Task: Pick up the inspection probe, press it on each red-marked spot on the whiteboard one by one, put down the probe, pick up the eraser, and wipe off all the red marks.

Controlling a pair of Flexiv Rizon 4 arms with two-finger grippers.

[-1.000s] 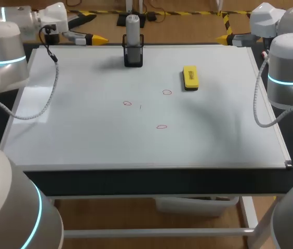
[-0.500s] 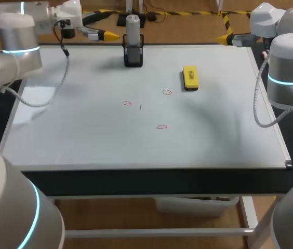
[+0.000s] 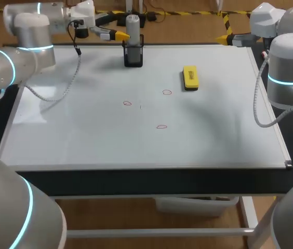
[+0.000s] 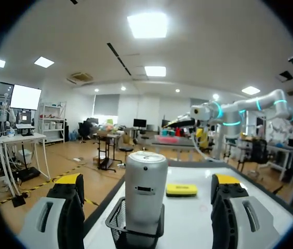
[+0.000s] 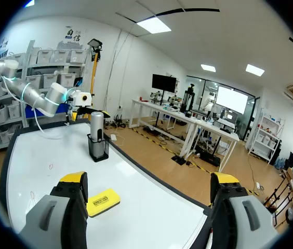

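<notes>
The inspection probe (image 3: 132,27), a grey cylinder, stands upright in a black mesh holder (image 3: 133,56) at the whiteboard's far edge. My left gripper (image 3: 119,26) is open just left of the probe, level with its top. In the left wrist view the probe (image 4: 145,189) stands ahead, centred between the open fingers (image 4: 68,207) without touching them. The yellow eraser (image 3: 190,77) lies flat right of the holder. Three small red marks (image 3: 127,102), (image 3: 167,92), (image 3: 161,126) sit mid-board. My right gripper (image 3: 224,37) hangs open and empty off the far right corner, with the eraser (image 5: 103,202) ahead of it.
The whiteboard (image 3: 84,140) covers almost the whole table, its framed edge (image 3: 271,109) running under my right arm. My left arm's cable (image 3: 58,93) droops over the board's far left part.
My left arm has swung right along the far edge, bringing its open gripper from a little left of the probe up to it. The right arm, eraser and marks are as before.
</notes>
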